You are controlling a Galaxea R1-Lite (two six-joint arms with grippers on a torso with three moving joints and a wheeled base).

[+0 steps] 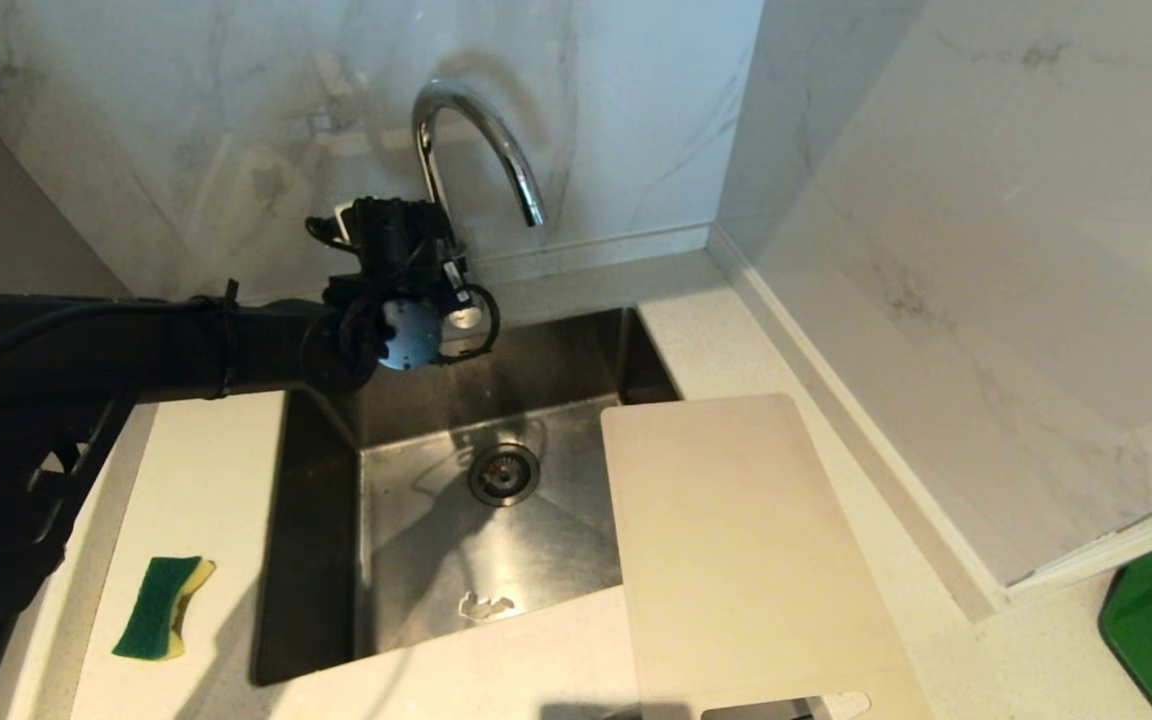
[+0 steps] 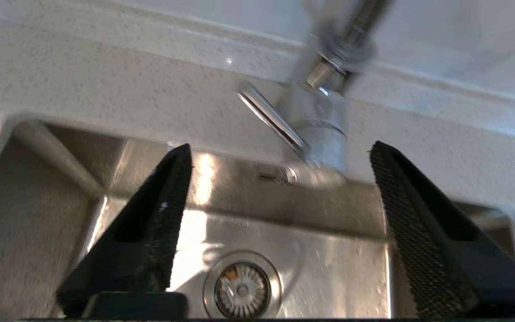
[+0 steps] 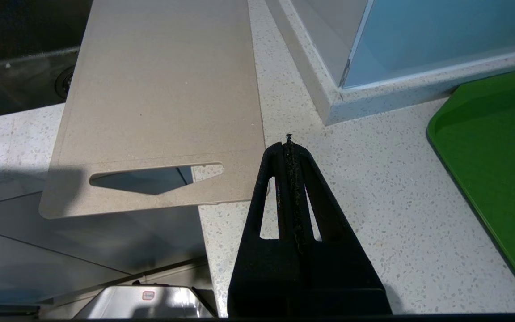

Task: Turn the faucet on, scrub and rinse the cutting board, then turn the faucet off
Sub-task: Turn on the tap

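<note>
Behind the sink (image 1: pixel 316 560), at its back rim, we have our left gripper (image 2: pixel 280 156) facing the faucet (image 1: pixel 476 130) with its jaws spread wide and empty. We see the thin chrome lever (image 2: pixel 271 118) just ahead between the fingers, slanting across the gap, untouched; no water runs. Our left arm is far nearer than the right gripper (image 3: pixel 289 143), parked closed over the counter (image 3: pixel 373 201). Pale and dry-looking, the cutting board (image 1: pixel 736 540) lies flat beside the basin, one corner overhanging it.
</note>
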